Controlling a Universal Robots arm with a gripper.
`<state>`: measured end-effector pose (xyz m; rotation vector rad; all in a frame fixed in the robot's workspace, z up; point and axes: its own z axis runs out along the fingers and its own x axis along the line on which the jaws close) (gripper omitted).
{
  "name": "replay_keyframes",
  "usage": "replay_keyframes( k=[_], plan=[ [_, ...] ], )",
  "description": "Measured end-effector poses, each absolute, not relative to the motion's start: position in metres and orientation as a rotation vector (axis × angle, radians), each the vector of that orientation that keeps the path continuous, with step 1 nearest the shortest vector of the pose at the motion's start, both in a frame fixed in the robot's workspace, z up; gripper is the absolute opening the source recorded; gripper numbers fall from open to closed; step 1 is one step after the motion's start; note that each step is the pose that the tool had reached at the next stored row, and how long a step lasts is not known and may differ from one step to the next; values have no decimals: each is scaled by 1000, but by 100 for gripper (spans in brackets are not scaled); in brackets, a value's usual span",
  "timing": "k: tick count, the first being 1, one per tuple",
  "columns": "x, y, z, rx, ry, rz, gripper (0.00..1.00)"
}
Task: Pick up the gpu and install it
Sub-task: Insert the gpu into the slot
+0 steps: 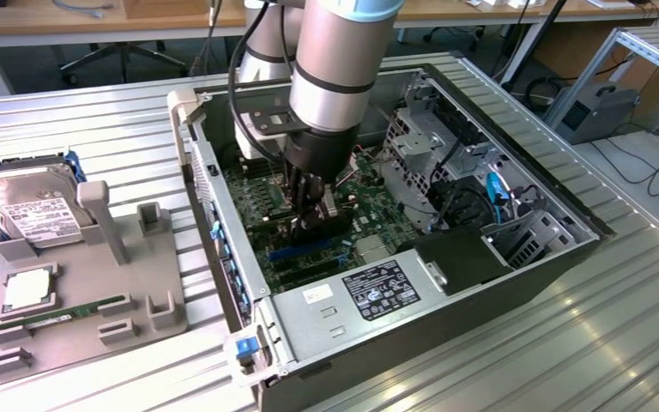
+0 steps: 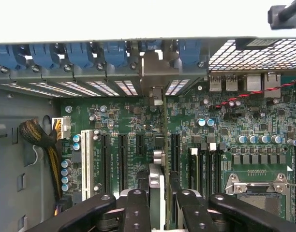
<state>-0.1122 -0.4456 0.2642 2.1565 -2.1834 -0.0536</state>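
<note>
My gripper [image 1: 312, 216] is down inside the open computer case [image 1: 535, 249], low over the green motherboard [image 1: 359, 193]. It is shut on the gpu [image 1: 320, 230], a dark card held upright on its edge. In the wrist view the black fingers [image 2: 136, 208] clamp the gpu [image 2: 156, 176] from both sides, with my gripper [image 2: 160, 198] centred on it. The card stands among the black expansion slots [image 2: 123, 159]. Its silver bracket [image 2: 155, 72] reaches the case's rear wall at an open slot opening. Whether the card's edge sits in a slot is hidden.
A grey holder tray [image 1: 78, 330] on the exterior view's left carries a silver hard drive [image 1: 34, 210], a green memory stick [image 1: 61, 316] and a square chip [image 1: 27, 287]. In the case are the power supply [image 1: 376, 292], drive cage [image 1: 421, 146], blue slot clips [image 2: 80, 53], CPU socket [image 2: 257, 186] and a cable bundle [image 2: 39, 137].
</note>
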Motion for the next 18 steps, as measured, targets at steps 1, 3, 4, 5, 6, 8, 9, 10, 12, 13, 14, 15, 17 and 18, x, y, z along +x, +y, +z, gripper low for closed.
replay_keyframes(
  k=[1, 3, 4, 5, 6, 8, 9, 10, 12, 13, 14, 15, 17, 18],
  plan=[
    [-112, -446, 264, 2157, -2183, -54, 27],
    [-112, -446, 264, 2157, -2183, -54, 27],
    [-112, -446, 264, 2157, -2183, -54, 27],
    [-112, -447, 264, 2157, -2183, -54, 27],
    [-112, -447, 264, 2157, -2183, -54, 27],
    [-112, -447, 264, 2157, -2183, -54, 27],
    [-112, -447, 264, 2157, -2183, -54, 27],
    [-112, -447, 264, 2156, -2184, -54, 27],
    [-112, -447, 264, 2154, -2186, -54, 27],
    [-112, -447, 264, 2153, -2187, -54, 27],
    [-112, -447, 264, 2152, -2188, -54, 27],
    [-112, -448, 264, 2151, -2189, -54, 27],
    [-112, -448, 264, 2147, -2193, -54, 27],
    [-112, -448, 264, 2147, -2193, -54, 27]
  ],
)
